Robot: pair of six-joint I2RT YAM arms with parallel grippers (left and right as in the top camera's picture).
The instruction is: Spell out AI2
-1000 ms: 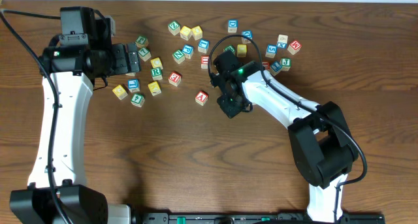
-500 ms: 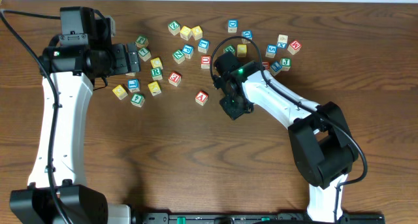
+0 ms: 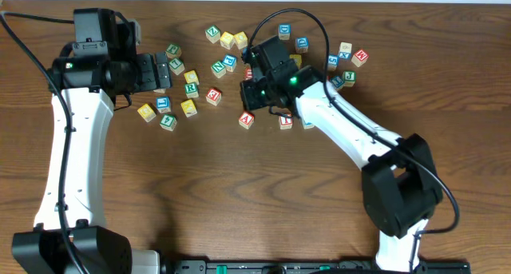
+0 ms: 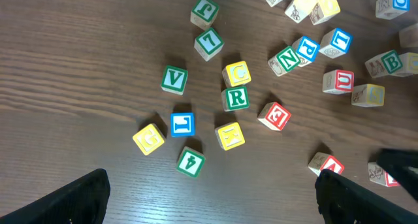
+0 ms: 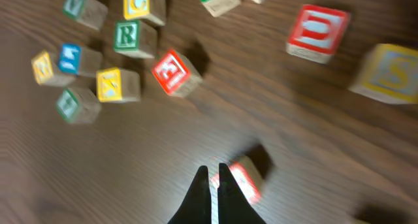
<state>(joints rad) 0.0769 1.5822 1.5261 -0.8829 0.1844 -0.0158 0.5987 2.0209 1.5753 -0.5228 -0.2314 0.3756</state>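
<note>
The right gripper (image 5: 213, 175), fingers pressed together, has the red A cube (image 3: 247, 120) just beside it at 6 o'clock. The left gripper (image 4: 212, 185), fingers spread, is well apart.

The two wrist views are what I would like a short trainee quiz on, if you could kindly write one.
1. True or false: the right gripper is shut and empty.
2. The green block beside the yellow C block shows: A) R, B) K, C) M?
3. Fill in: the jaws of the left gripper stand ____.
Key: 1 true; 2 A; 3 open.
</note>
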